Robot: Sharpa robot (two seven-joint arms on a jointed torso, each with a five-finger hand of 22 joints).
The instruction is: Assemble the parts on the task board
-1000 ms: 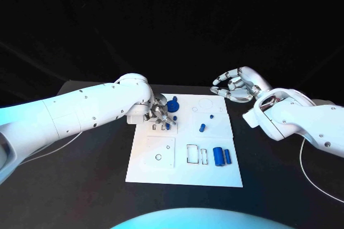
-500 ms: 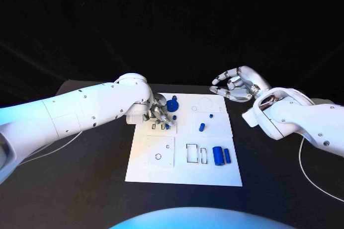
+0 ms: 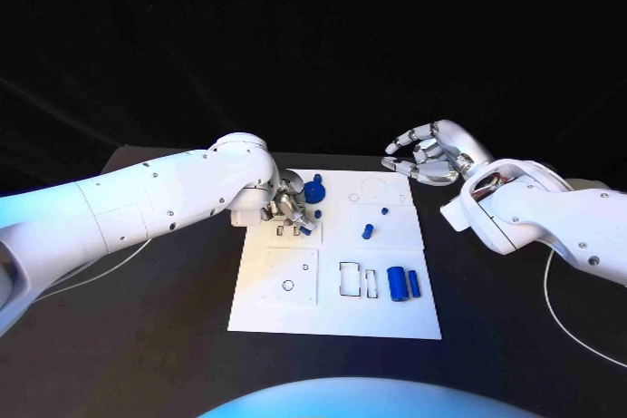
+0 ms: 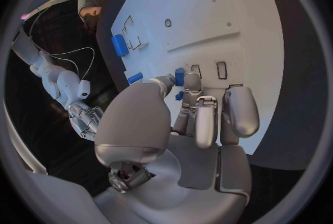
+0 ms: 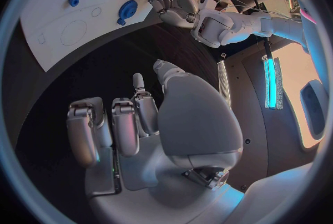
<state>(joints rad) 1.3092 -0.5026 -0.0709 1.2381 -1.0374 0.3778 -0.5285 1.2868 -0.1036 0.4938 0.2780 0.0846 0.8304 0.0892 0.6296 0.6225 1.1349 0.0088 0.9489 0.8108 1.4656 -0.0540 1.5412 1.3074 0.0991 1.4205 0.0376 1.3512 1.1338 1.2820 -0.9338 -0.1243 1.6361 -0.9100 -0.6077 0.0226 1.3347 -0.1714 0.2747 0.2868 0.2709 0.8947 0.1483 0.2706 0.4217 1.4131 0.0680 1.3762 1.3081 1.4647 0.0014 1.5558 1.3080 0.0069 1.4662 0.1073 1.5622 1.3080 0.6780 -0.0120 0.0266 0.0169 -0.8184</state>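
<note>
Your left hand (image 3: 290, 209) sits over the upper left of the task board (image 3: 337, 320) in the head view, fingers drawn together on a small blue part (image 4: 180, 76) at their tips, beside two narrow rectangular slots. Your right hand (image 3: 429, 157) hovers off the board's upper right corner, fingers loosely curled and apart, holding nothing.

The risk is in the seating: if that small part goes down tilted or a little off its slot, I judge it could jam on the edge or slip out of the fingertips. The round blue part (image 3: 315, 193) stands just beside the left hand, so a wide swing of the fingers could knock it.

The head view and the left wrist view both show the part at the fingertips and the slots next to it. The head view lays out the larger blue cylinders (image 3: 404, 283) at the board's lower right, well apart from both hands.
</note>
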